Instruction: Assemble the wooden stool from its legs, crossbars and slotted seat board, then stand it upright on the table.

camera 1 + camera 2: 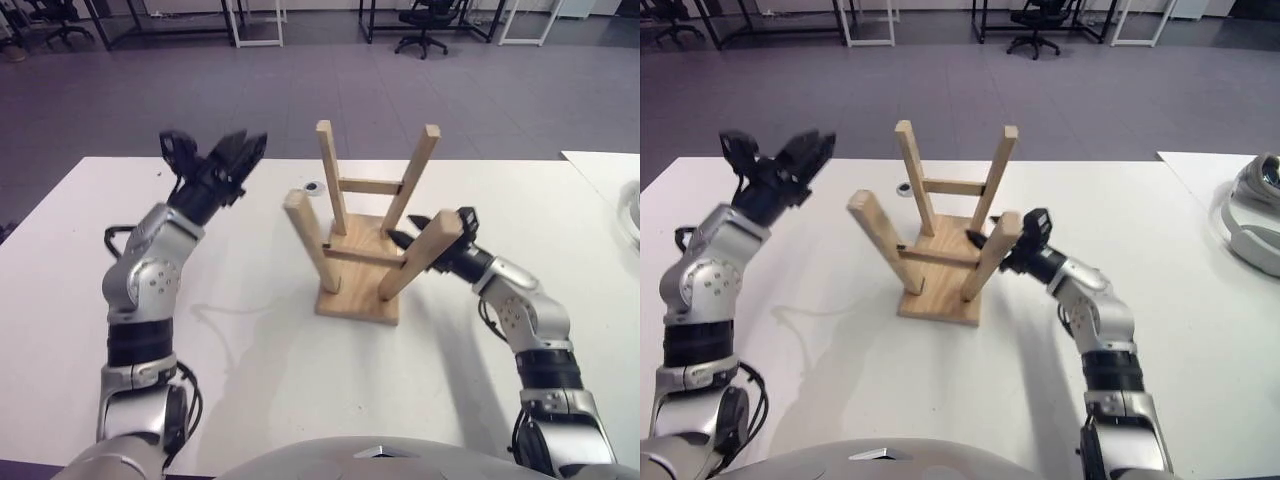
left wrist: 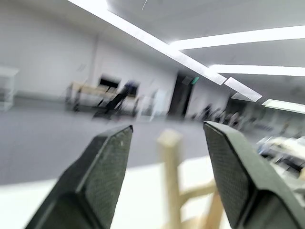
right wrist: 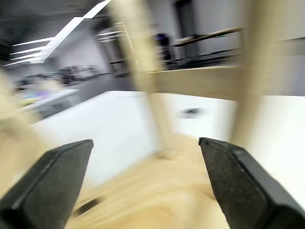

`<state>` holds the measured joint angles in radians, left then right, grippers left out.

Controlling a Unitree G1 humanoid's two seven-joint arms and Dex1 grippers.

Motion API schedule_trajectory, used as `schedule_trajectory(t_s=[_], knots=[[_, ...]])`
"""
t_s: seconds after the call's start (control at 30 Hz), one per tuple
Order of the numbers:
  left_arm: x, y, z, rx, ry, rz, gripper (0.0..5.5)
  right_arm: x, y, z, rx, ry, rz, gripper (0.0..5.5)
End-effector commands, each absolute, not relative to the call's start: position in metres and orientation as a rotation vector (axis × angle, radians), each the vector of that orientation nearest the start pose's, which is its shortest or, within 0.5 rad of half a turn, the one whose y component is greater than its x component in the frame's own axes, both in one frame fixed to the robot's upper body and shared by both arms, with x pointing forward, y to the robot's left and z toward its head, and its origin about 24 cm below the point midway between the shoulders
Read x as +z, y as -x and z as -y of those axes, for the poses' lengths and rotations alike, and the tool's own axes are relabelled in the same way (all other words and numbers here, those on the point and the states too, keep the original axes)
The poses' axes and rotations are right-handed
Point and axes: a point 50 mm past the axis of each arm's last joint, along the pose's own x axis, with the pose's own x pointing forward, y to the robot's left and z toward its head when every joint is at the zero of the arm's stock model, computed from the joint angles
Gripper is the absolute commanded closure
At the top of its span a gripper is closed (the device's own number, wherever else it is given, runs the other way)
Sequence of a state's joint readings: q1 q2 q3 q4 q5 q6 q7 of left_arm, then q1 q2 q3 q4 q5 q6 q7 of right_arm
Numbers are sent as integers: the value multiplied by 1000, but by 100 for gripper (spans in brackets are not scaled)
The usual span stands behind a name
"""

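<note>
Stool (image 1: 358,290) is stood inverted on the table (image 1: 250,350).
The right tool (image 1: 412,230) is held open just beside the nearer upslanting leg (image 1: 420,260); the left tool (image 1: 245,146), also open, is raised well apart.

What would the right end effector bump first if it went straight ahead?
Likely the pale wooden stool's upturned legs or rails; the open right end effector aims at them, though depth is unclear.

light: bright, even | source: ceiling strip lights (image 2: 143,36) | shadows: soft, faint on table (image 1: 250,330)
</note>
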<state>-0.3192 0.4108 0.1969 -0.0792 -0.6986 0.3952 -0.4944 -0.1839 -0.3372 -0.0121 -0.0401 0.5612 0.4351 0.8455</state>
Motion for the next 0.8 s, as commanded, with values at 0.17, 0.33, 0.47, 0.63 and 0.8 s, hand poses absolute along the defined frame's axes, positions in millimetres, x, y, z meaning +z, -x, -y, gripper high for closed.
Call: schedule_trajectory(t_s=[0.17,0.33,0.47,0.63,0.8], knots=[[90,-240,-244,-529,-65,-187,276,41,-194,188,1027,-127,-438,134],[72,-201,-247,-771,-318,-450,276,40,-202,254,897,-65,-505,134],[70,-181,-239,-969,-414,-584,276,36,-263,277,615,-2,-384,134],[20,-192,-195,-946,-399,-576,276,4,-295,238,639,130,-394,134],[7,-247,-180,-472,-309,-387,276,-8,-257,230,870,139,-394,134]])
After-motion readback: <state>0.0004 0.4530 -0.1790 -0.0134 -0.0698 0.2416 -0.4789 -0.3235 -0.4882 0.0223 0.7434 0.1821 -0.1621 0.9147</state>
